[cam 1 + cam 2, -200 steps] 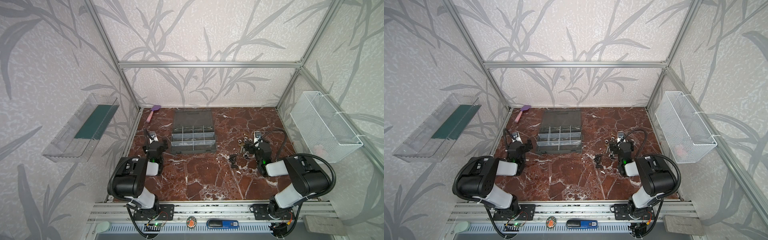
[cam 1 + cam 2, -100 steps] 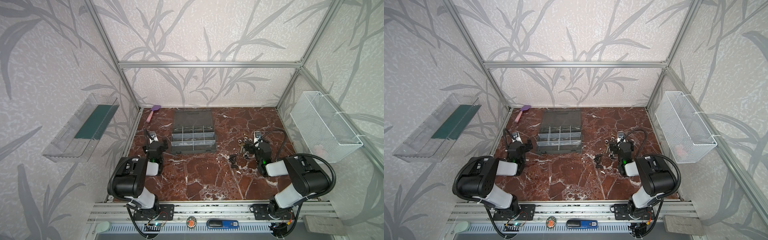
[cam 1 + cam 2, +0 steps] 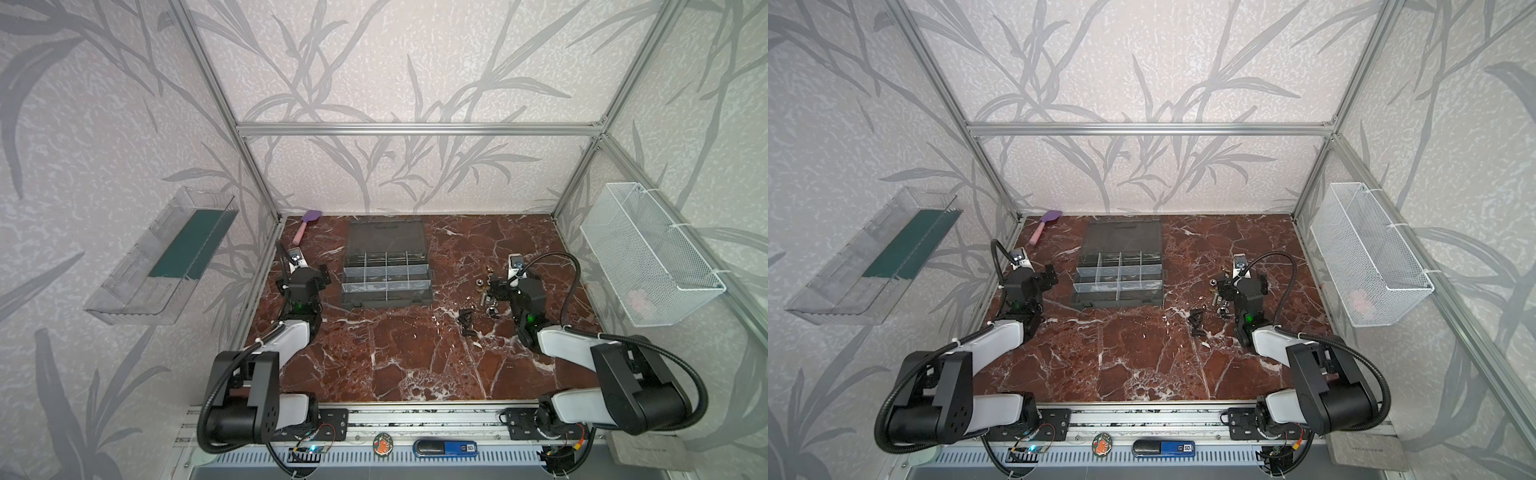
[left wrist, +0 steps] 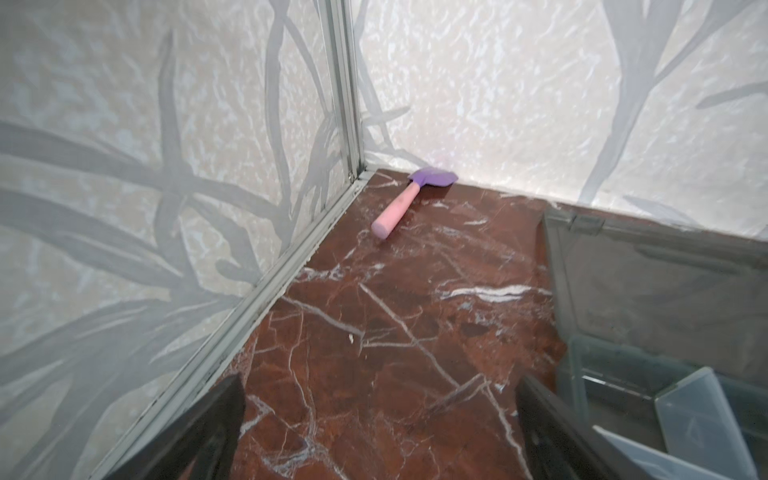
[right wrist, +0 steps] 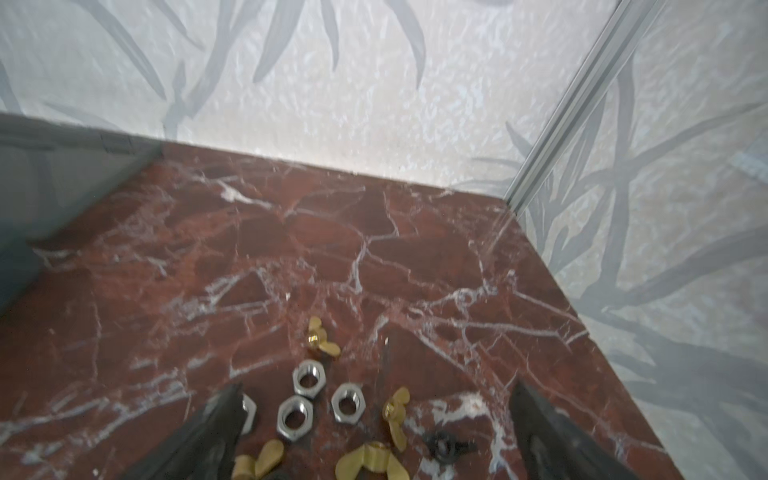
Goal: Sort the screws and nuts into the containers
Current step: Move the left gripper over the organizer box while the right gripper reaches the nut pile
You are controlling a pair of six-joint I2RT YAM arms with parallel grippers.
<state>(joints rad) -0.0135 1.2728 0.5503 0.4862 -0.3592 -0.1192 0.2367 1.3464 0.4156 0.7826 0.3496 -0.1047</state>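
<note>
Marble table (image 3: 415, 353): only right wrist resolves wing nuts (image 5: 370, 461).

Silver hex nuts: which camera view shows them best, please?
The right wrist view. There the silver hex nuts lie close and large, with their six sides and holes plain. In both top views they are only tiny bright specks beside the right claw. The left wrist view shows none of them.

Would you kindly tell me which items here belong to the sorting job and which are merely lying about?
Belong to the job:
- silver hex nuts
- brass wing nuts
- black wing nuts
- organizer case, lid open, with its compartments

Just lying about:
- purple spatula with a pink handle, in the far corner
- white mesh basket
- clear tray with a green base
</note>
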